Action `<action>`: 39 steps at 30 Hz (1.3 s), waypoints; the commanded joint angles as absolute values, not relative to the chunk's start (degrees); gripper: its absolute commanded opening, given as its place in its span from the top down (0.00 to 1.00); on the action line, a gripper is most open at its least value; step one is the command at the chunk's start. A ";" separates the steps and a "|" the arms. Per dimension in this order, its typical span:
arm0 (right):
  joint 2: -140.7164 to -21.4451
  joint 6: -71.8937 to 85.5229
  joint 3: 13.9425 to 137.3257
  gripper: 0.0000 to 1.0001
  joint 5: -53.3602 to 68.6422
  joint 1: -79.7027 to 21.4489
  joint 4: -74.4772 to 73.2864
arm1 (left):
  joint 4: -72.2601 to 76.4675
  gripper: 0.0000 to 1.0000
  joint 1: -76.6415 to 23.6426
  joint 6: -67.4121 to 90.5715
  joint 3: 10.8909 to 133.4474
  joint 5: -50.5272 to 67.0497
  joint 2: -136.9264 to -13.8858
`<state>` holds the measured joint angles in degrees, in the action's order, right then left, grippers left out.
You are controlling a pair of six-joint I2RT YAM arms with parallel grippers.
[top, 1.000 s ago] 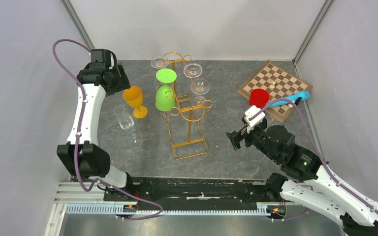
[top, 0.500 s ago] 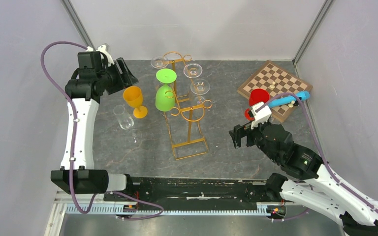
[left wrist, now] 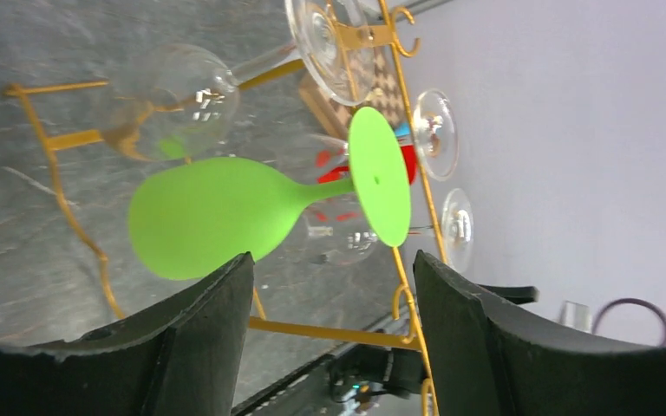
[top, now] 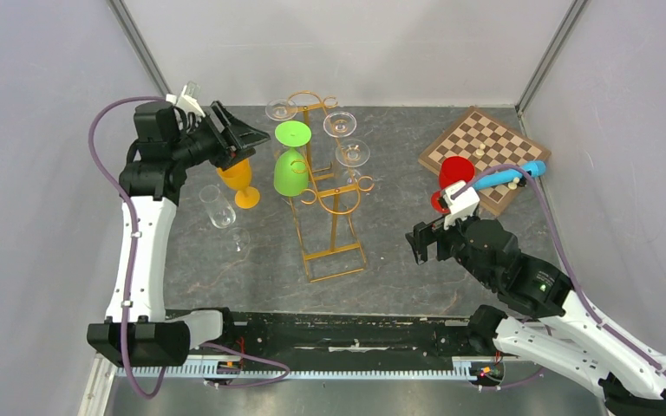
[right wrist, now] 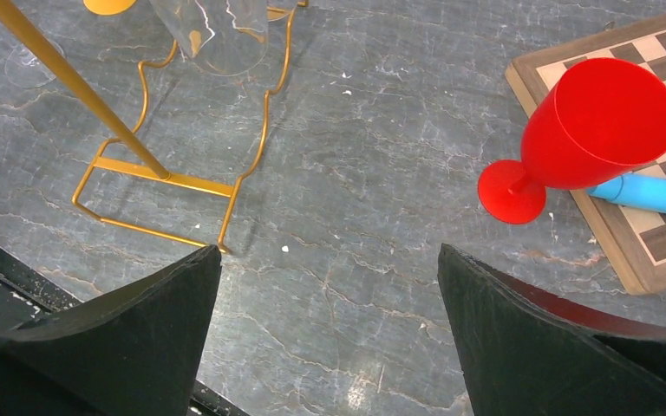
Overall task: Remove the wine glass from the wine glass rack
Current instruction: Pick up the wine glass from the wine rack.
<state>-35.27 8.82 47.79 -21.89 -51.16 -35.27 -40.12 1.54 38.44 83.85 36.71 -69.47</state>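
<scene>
Green wine glass: hangs upside down on the wine glass rack, its flat foot caught on the top rails, its bowl pointing at the table.
Which glass: several clear glasses hang on the same rack, but the left wrist view is centred on the green one, so I take it as the target.
Left gripper: jaws spread wide with nothing between them, raised beside the rack and aimed at the green glass, not touching it.
Right gripper: jaws fully apart and empty, hovering over bare table, well apart from the rack, near a red wine glass standing beside a chessboard.
Likely feel: opaque and matte, it looks like plastic, so probably light, stiff and fairly forgiving, though smooth enough to slip.
Where to hold: the thin stem just under the foot gives control but little surface; the upper bowl, where it narrows, looks like the surer grip for these wide pads.
Way out: I'd expect the foot to slide along the rails to their open end, not drop straight down.
Risks: the wire rack looks light and could drag or tip, and the clear neighbours look fragile.
Already standing: an orange wine glass sits on the table under the left arm.
</scene>
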 commanded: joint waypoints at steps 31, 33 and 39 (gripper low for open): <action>-30.80 8.49 40.52 0.02 -21.56 -51.11 -30.18 | -21.25 0.50 -4.61 59.34 78.04 45.87 -72.61; -30.79 8.43 40.45 0.02 -21.55 -51.13 -30.07 | -21.89 0.52 -4.61 58.81 78.37 45.81 -72.62; -31.21 8.48 40.19 0.02 -21.43 -51.20 -29.67 | -25.42 0.61 -4.60 55.87 80.21 44.67 -72.86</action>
<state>-31.20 8.73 40.56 -21.30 -51.16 -31.97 -23.75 -4.38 58.92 77.01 45.80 -72.62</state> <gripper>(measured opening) 0.979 0.422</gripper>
